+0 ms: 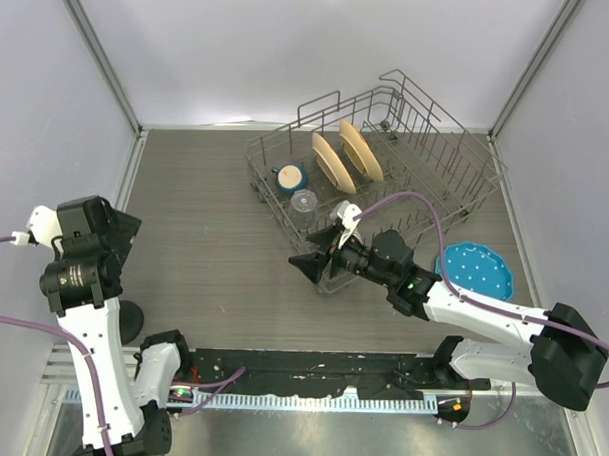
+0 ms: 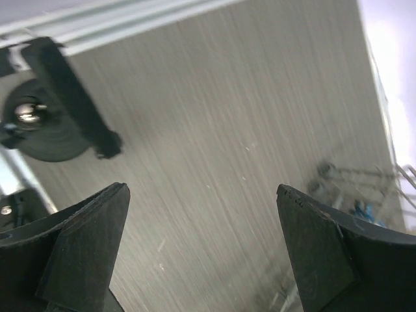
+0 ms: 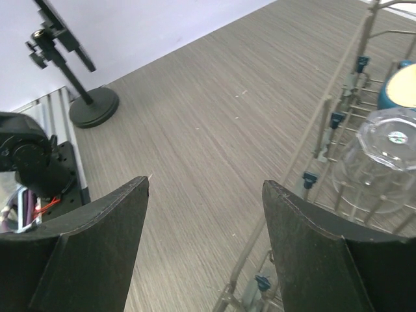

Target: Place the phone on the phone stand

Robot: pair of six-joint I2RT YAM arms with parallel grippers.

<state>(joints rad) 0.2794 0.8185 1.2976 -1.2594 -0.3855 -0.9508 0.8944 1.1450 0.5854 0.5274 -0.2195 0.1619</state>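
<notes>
The phone stand [image 3: 93,106] has a round black disc base and a thin upright post, and stands at the table's near left. Its base [image 1: 129,320] shows beside my left arm in the top view. The phone [image 2: 73,97], a flat black slab, sits tilted on the holder at the post's top, above the base [image 2: 45,136]; the right wrist view shows the phone [image 3: 63,32] edge-on. My left gripper [image 2: 200,192] is open and empty, over bare table. My right gripper [image 1: 308,266] [image 3: 205,185] hangs open and empty at the dish rack's front left corner.
A wire dish rack [image 1: 466,184] at the back right holds two wooden plates [image 1: 332,159], a blue cup [image 1: 289,175] and a clear glass [image 1: 303,201] [image 3: 383,156]. A blue scalloped plate [image 1: 475,269] lies right of the rack. Walls close in the left, back and right.
</notes>
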